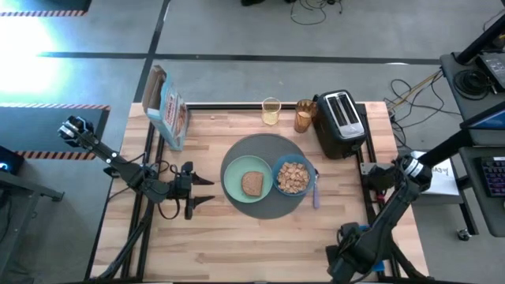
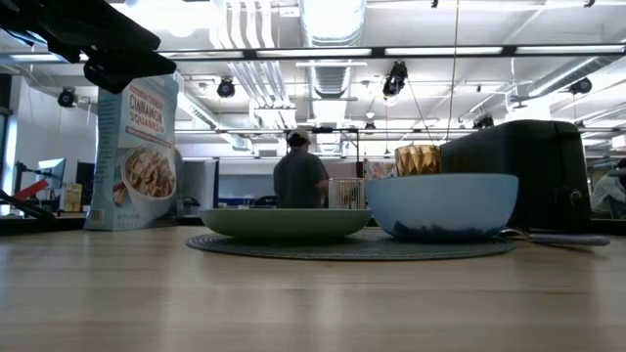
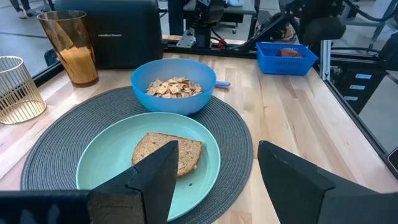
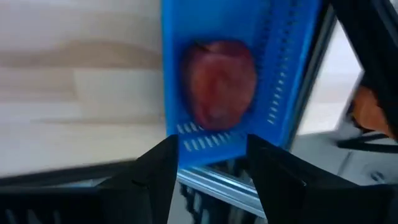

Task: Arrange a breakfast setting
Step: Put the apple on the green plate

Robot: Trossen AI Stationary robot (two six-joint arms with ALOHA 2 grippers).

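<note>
Breakfast setting [image 1: 264,175], one plate [image 1: 241,189], one bowl [image 1: 293,177]

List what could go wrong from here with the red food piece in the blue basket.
1. The right gripper hangs open over the red food piece, which lies in the blue basket; a finger may catch the basket wall.
2. The basket sits at the table's edge, so a nudge might push it off.
3. Carrying the piece to the plate passes the bowl of cereal and the spoon, which could be knocked.
</note>
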